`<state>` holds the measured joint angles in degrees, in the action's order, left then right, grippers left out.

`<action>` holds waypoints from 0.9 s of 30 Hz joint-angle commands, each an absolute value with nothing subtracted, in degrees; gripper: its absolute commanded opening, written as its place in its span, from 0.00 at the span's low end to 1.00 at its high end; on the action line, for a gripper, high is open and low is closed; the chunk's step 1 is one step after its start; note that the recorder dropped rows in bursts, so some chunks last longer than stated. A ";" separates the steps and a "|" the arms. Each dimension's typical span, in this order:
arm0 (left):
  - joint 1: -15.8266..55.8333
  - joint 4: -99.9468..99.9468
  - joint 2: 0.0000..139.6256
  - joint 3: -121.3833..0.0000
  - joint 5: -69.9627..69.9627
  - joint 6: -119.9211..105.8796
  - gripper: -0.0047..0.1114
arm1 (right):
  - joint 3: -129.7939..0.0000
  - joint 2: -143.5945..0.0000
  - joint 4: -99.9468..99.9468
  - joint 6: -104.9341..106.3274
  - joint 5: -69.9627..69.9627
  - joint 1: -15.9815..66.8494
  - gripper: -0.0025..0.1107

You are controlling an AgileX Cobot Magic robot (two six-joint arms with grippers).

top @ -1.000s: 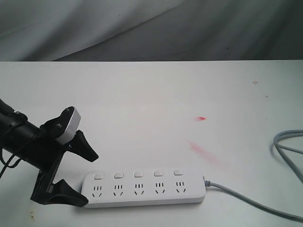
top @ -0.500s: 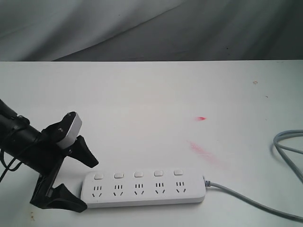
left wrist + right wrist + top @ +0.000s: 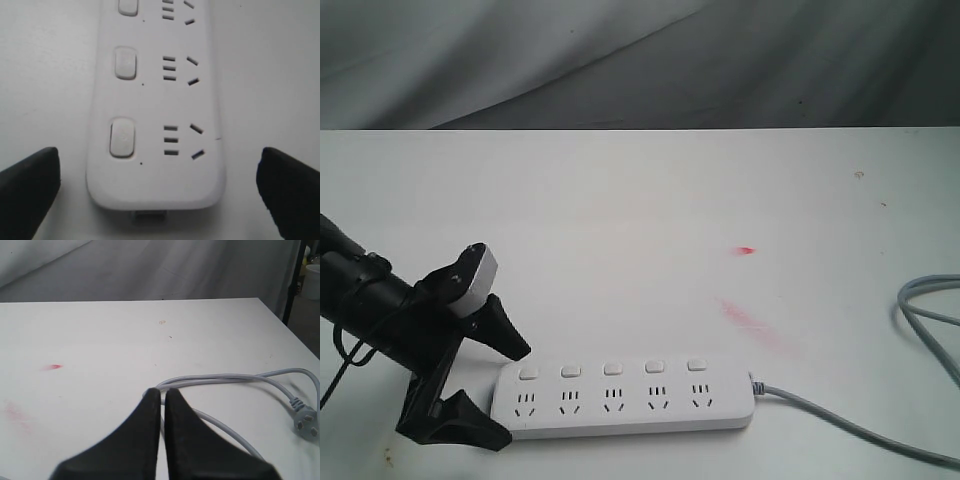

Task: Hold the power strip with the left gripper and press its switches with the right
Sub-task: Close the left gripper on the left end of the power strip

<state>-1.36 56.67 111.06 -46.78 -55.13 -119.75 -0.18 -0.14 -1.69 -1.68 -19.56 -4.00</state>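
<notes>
- The power strip (image 3: 623, 397) lies flat on the white table (image 3: 640, 200), switches (image 3: 612, 369) facing up, grey cable (image 3: 850, 425) trailing off to the right.
- The left gripper (image 3: 515, 394) sits at the strip's left end, fingers wide apart, one on each side, neither touching it.
- The right gripper (image 3: 162, 396) hangs near the cable's loop, fingers pressed together, holding nothing.

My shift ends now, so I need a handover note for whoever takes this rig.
Left claw: open, straddling the power strip at its end without gripping it.
Right claw: shut, empty, over the table by the grey cable.
Strip: flat on the table, sockets up.
Done: left claw lined up.
Left: clamp the strip, press the five switches.
</notes>
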 commanded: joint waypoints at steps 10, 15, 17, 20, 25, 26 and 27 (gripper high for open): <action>-1.04 57.65 112.09 -46.84 -54.77 -120.04 0.93 | 0.00 0.00 -1.74 -1.83 -19.34 -4.57 0.05; -1.04 57.65 112.09 -46.84 -54.77 -120.04 0.73 | 0.00 0.00 -1.74 -1.83 -19.34 -4.57 0.05; -1.04 57.65 112.09 -46.84 -54.77 -120.04 0.65 | 0.00 0.00 -1.74 -1.83 -19.34 -4.57 0.05; -1.04 57.65 112.09 -46.84 -54.77 -120.04 0.60 | 0.00 0.00 -1.74 -1.83 -19.34 -4.57 0.05; -1.04 57.65 112.09 -46.84 -54.77 -120.04 0.59 | 0.00 0.00 -1.74 -1.83 -19.34 -4.57 0.05; -1.04 57.65 112.09 -46.84 -54.77 -120.04 0.59 | 0.00 0.00 -1.74 -1.83 -19.34 -4.57 0.05; -1.04 57.65 112.09 -46.84 -54.77 -120.04 0.59 | 0.00 0.00 -1.74 -1.83 -19.34 -4.57 0.05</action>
